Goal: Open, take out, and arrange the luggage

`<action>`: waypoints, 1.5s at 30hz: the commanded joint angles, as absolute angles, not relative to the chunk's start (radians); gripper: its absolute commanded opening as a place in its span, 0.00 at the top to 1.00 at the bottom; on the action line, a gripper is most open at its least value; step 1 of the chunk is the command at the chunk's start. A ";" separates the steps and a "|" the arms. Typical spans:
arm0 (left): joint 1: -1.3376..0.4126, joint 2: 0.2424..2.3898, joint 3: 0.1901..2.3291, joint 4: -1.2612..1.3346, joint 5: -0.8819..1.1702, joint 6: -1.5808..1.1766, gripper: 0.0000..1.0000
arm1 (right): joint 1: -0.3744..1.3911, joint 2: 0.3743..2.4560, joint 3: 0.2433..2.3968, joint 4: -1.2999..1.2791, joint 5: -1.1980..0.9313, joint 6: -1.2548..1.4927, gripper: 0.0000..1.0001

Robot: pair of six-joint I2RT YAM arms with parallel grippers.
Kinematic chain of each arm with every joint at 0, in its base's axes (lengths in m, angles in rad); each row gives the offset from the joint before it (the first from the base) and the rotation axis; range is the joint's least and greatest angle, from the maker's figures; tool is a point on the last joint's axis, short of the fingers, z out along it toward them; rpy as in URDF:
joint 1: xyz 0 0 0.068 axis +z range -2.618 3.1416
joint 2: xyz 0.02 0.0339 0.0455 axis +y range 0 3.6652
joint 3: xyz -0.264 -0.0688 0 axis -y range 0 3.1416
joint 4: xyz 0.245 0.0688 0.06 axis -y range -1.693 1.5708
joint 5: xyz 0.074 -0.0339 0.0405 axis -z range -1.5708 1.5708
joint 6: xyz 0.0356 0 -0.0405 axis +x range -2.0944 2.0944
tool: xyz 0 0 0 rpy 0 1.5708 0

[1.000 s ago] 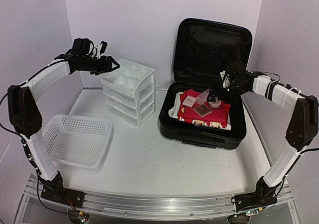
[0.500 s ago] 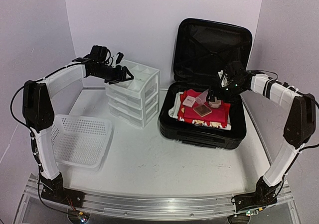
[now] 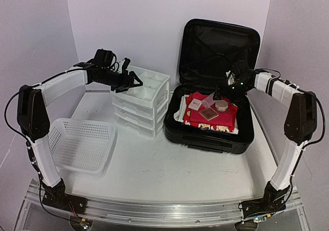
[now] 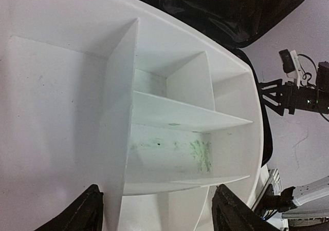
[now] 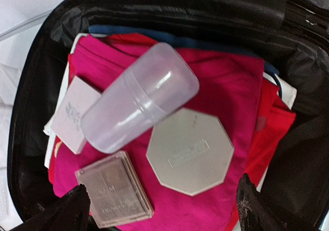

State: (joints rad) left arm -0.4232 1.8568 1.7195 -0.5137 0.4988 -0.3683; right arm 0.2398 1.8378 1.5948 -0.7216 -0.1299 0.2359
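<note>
The black luggage (image 3: pixel 205 134) lies open at the right, its lid (image 3: pixel 218 49) standing against the back wall. Inside, on folded red and pink clothes (image 5: pixel 234 90), lie a clear lilac tube case (image 5: pixel 139 105), a beige octagonal compact (image 5: pixel 189 151), a square brown compact (image 5: pixel 114 189) and a small white box (image 5: pixel 74 113). My right gripper (image 3: pixel 222 94) hangs open just above these, its fingertips (image 5: pixel 252 205) either side of the two compacts, holding nothing. My left gripper (image 3: pixel 128 82) is open over the top of the white drawer unit (image 3: pixel 141 108), its fingertips (image 4: pixel 87 213) spanning a top compartment (image 4: pixel 169 154).
A white mesh basket (image 3: pixel 79 143) sits at the near left. The drawer unit stands just left of the luggage. Grey walls close the back and both sides. The table's metal front rail (image 3: pixel 164 213) runs along the near edge.
My left gripper has moved right, over the drawer unit, which has shifted a little right. My right gripper has moved slightly; the tube case now lies lower and the octagonal compact shows.
</note>
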 commanded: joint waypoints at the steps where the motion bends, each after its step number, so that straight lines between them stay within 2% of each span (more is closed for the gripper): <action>1: -0.448 1.777 1.675 -0.505 0.580 -0.426 0.26 | 0.231 1.886 1.692 -0.705 -0.183 0.312 0.02; 6: -0.454 1.708 1.638 -0.498 0.568 -0.418 0.14 | 0.192 1.934 1.732 -0.689 -0.242 0.465 0.02; 12: -0.454 1.598 1.626 -0.536 0.430 -0.327 0.07 | 0.188 1.967 1.755 -0.606 -0.297 0.592 0.02; 18: -0.454 1.506 1.588 -0.578 0.341 -0.253 0.06 | 0.188 2.023 1.794 -0.561 -0.305 0.671 0.02; 30: -0.454 1.395 1.460 -0.578 0.322 -0.250 0.06 | 0.208 2.124 1.867 -0.538 -0.264 0.680 0.17; 36: -0.454 1.366 1.444 -0.579 0.310 -0.250 0.06 | 0.244 2.150 1.885 -0.537 -0.181 0.703 0.20; 39: -0.454 1.357 1.443 -0.579 0.307 -0.248 0.06 | 0.256 2.169 1.903 -0.545 -0.115 0.723 0.29; 45: -0.454 1.342 1.437 -0.580 0.304 -0.249 0.06 | 0.290 2.196 1.912 -0.580 -0.001 0.747 0.30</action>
